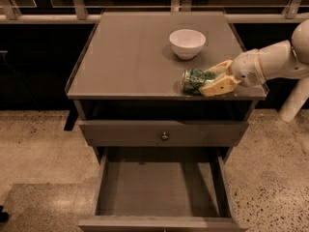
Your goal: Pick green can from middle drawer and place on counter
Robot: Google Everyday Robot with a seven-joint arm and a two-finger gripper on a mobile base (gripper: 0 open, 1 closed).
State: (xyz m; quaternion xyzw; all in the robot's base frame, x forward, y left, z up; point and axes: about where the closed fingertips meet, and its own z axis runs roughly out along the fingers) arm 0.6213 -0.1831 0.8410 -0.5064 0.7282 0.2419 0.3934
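The green can (pixel 194 80) lies on its side on the counter (pixel 130 57), near the front right edge, silvery end facing left. My gripper (pixel 211 79) comes in from the right on a white arm, its pale fingers on either side of the can's right part and starting to open. The can touches or nearly touches the counter top. The middle drawer (pixel 159 190) stands pulled out below, its flat grey floor bare.
A white bowl (pixel 187 43) stands on the counter behind the can. A closed grey drawer front with a small round knob (pixel 165 136) sits above the open drawer. A railing runs behind the cabinet. Speckled floor surrounds it.
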